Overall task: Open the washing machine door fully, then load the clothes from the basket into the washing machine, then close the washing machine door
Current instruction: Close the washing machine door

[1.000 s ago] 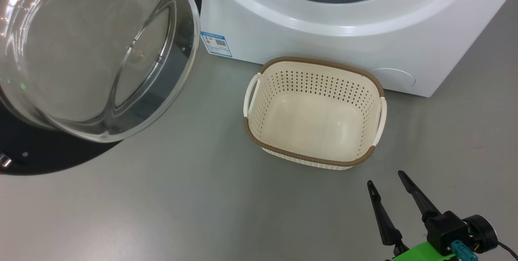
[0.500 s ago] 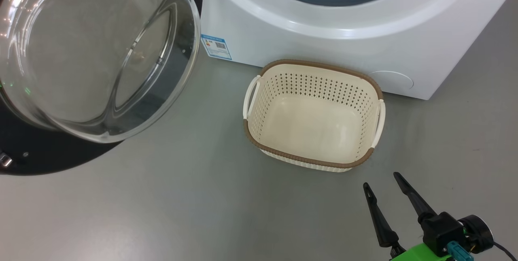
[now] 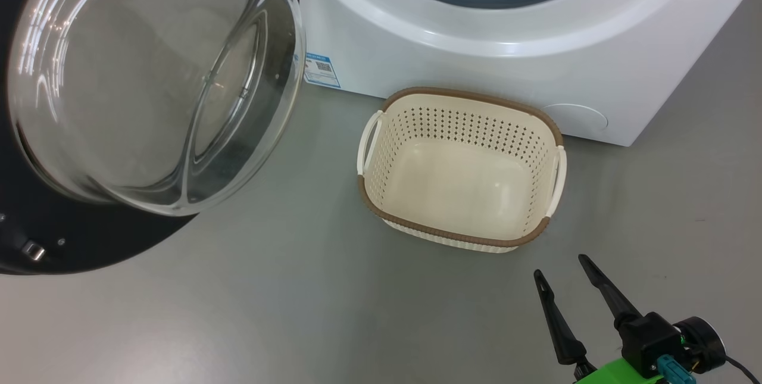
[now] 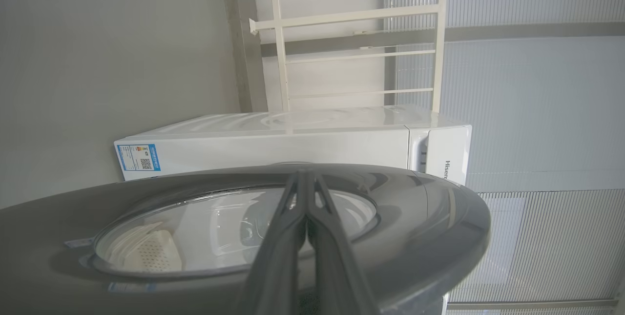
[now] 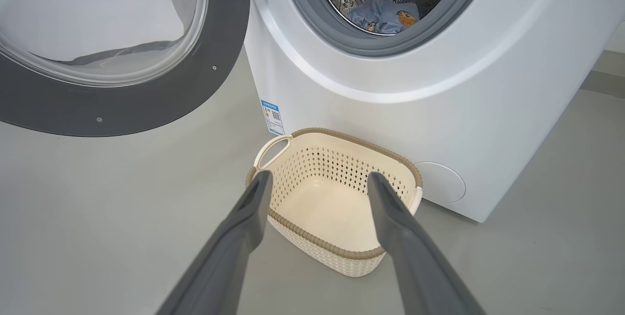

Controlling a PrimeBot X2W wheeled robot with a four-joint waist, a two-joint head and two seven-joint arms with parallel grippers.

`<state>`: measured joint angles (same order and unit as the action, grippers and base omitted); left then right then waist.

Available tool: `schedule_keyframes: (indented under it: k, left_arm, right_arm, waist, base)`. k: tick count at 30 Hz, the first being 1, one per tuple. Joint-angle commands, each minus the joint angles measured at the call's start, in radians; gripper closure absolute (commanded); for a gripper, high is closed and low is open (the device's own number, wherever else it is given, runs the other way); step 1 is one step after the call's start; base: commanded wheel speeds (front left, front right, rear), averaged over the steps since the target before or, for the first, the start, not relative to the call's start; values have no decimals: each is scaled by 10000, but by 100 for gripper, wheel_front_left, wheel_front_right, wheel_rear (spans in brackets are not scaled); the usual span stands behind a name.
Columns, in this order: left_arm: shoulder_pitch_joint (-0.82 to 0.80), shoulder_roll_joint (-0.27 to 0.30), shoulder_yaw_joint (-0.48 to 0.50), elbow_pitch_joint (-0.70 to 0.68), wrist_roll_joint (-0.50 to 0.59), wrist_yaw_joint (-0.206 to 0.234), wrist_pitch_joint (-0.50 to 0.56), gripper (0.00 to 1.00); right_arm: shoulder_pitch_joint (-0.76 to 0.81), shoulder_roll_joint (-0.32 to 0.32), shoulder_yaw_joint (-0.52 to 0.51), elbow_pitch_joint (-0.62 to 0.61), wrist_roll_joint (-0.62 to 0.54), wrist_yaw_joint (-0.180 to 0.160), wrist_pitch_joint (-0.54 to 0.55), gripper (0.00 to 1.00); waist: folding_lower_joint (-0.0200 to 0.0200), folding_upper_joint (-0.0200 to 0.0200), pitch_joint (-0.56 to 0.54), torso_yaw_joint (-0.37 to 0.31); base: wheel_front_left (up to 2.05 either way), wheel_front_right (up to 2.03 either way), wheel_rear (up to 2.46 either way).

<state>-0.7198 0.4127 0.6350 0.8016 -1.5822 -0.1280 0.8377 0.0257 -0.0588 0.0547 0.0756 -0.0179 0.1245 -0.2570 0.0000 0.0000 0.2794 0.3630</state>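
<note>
The washing machine [image 3: 476, 33] stands with its drum open. Its round door [image 3: 149, 86] hangs swung out at the left, glass bowl bulging toward me. Light blue printed clothes [image 5: 383, 16] lie inside the steel drum. The cream basket [image 3: 461, 95] sits empty on the floor in front of the machine. My right gripper [image 3: 561, 265] hovers open near the basket's front right corner, pointing at the basket [image 5: 351, 141]. My left gripper [image 4: 302, 173] is shut, its fingers laid across the outer black face of the door [image 4: 429, 217], holding nothing.
Grey floor [image 3: 297, 300] spreads in front of the basket and under the door. A blue label sticker [image 3: 321, 69] marks the machine's lower left corner. A white rack [image 4: 351, 36] stands behind the machine in the left wrist view.
The door has swung a little to the right, toward the machine. The head camera tilted up slightly early on. The right gripper and the basket stay where they were.
</note>
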Motion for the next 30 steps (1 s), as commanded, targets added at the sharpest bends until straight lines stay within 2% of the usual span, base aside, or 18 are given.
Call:
schedule_keyframes:
  k: [1, 20, 30]
  left_arm:
    - [167, 494, 56, -216, -32, -27, 176, 100]
    - [772, -192, -457, -1251, 20, -27, 1358, 100]
    - [1652, -875, -816, -2626, -71, -27, 2254, 100]
  right_arm:
    - [-18, 29, 312, -192, -61, 62, -48, 0]
    - [-327, 81, 278, -54, 296, 62, -48, 0]
    - [-297, 84, 293, -104, 951, 62, -48, 0]
  waist:
    - [0, 0, -7, 18]
    - [0, 0, -221, 236]
    - [0, 0, -656, 172]
  base:
    - [0, 0, 0]
    - [0, 0, 0]
    - [0, 0, 0]
